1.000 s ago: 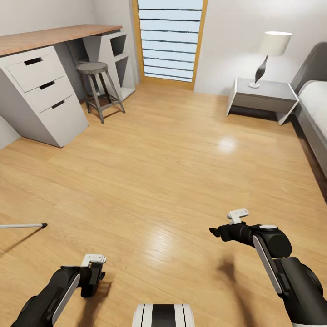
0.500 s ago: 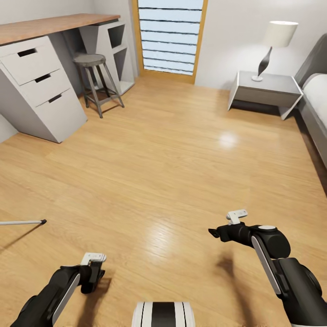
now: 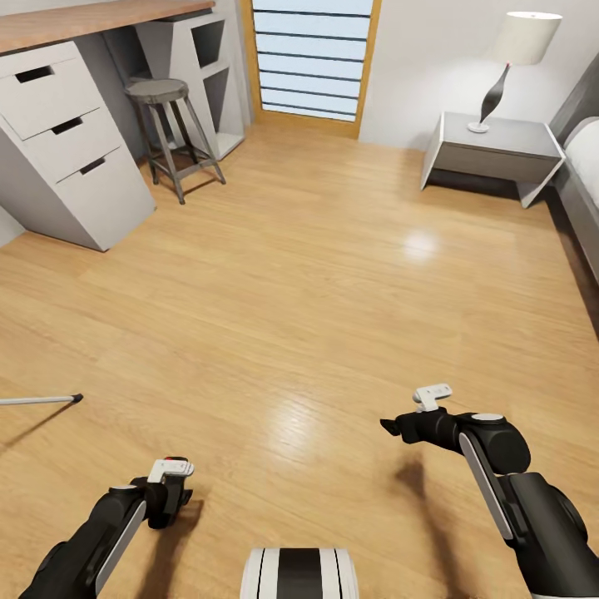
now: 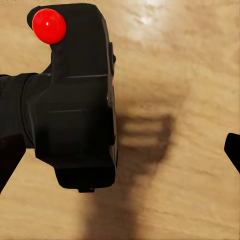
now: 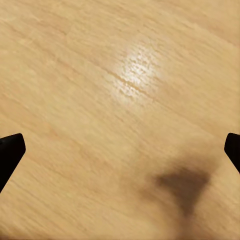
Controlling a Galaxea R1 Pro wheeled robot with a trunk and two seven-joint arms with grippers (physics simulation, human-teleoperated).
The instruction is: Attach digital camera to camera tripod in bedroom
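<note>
Head view: bedroom with a light wood floor [image 3: 316,274]. Left claw [image 3: 170,491] low near the robot's base, with a small red dot of the digital camera [image 3: 171,459] showing at its top. Right claw [image 3: 399,428] held out over bare floor, nothing in it. One silver leg tip of the camera tripod [image 3: 42,400] pokes in at the left edge, well apart from both arms; its head is out of frame.

Left wrist view: digital camera [image 4: 75,105] sits against one finger, black boxy body, red dot uppermost. The other fingertip stands well off from it, so the claw looks spread; whether it truly pinches the camera I cannot tell.

Right wrist view: fingertips [image 5: 10,152] wide apart over floor.

Handling, by judgement: camera small, rigid, likely light, smooth-sided and prone to slip. Hold the flat body sides, clear of lens and underside, since the base must meet the tripod head.
</note>
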